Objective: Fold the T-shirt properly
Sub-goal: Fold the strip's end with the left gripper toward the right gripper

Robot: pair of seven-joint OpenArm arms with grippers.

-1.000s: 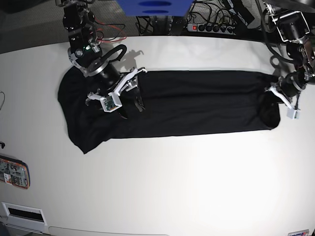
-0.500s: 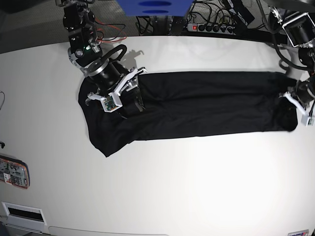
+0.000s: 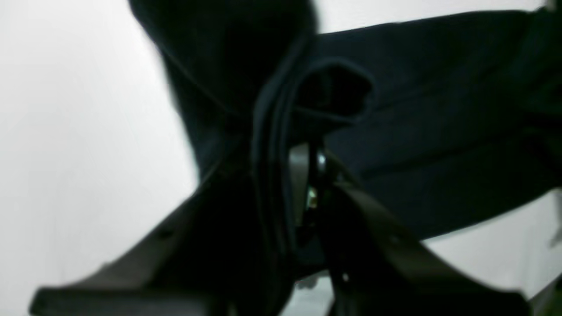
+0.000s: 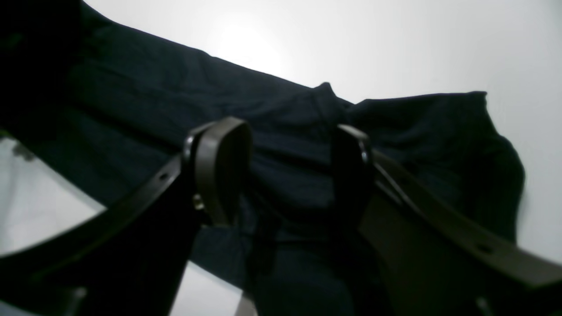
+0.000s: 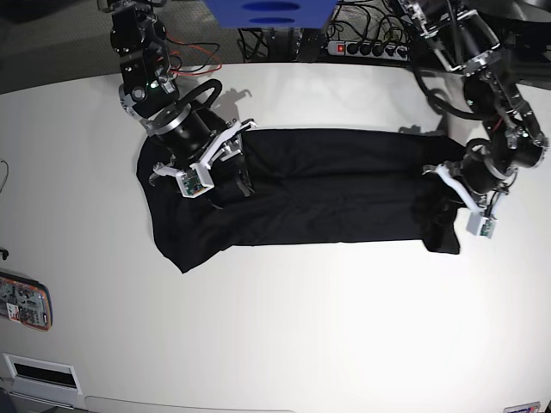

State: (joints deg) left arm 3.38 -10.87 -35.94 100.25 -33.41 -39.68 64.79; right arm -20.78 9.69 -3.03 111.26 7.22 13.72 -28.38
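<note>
The left gripper (image 3: 307, 193) is clamped on a bunched end of the black T-shirt (image 5: 327, 185), likely to carry it over. The right gripper (image 4: 281, 171), jaws apart, hovers over the cloth on the white table (image 5: 284, 327).

Base view looks down from overhead; both dim wrist views sit close, seemingly sharing the T-shirt (image 5: 327, 185).

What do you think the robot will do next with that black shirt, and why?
Probably the left gripper, pinched shut on the T-shirt's end, carries that end further toward the other arm to fold it over. The right gripper stands open over the opposite end, not touching the cloth there, it seems.
</note>
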